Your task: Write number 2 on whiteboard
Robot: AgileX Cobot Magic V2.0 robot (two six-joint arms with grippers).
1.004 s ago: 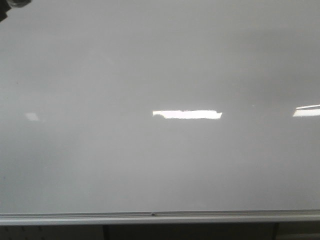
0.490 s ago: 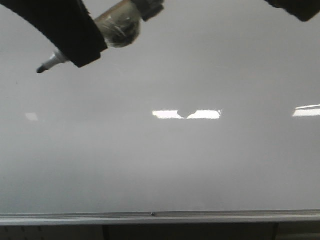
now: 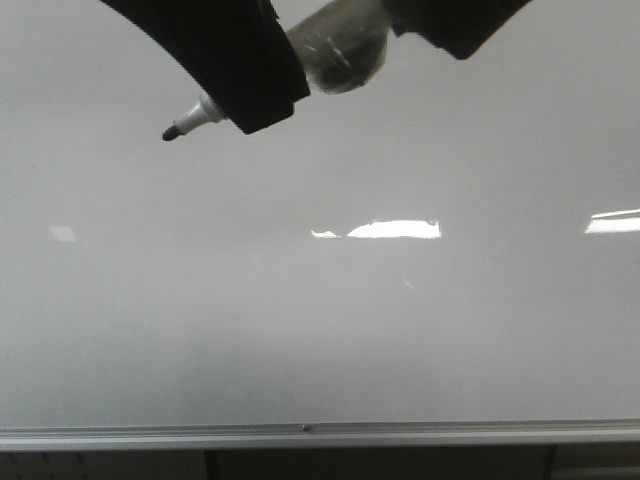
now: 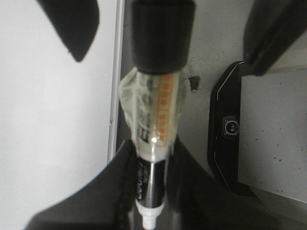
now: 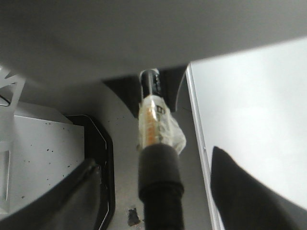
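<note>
The whiteboard (image 3: 320,330) fills the front view, with its silver rail (image 3: 320,435) along the bottom. No number 2 or other mark shows on it. My left gripper (image 3: 255,112) comes in from the top left, shut on a black marker (image 3: 340,50) wrapped in clear tape. The bare marker tip (image 3: 172,131) points left, just above the board. In the left wrist view my left gripper (image 4: 151,191) clamps the marker barrel (image 4: 152,177). My right gripper (image 5: 158,191) is open. Its fingers (image 5: 244,191) stand wide apart on either side of the marker's thick black rear end (image 5: 160,182).
Bright rectangular light reflections (image 3: 395,229) lie across the board's middle and at its right edge (image 3: 612,221). Beside the board's edge, the wrist views show a grey surface and a black-framed unit with a small camera (image 4: 231,127).
One second ago only a sliver of arm showed in the top left corner. Both grippers and the marker have come into view, the left gripper moving right and the right one left; the marker tip has shifted rightward over the board.
</note>
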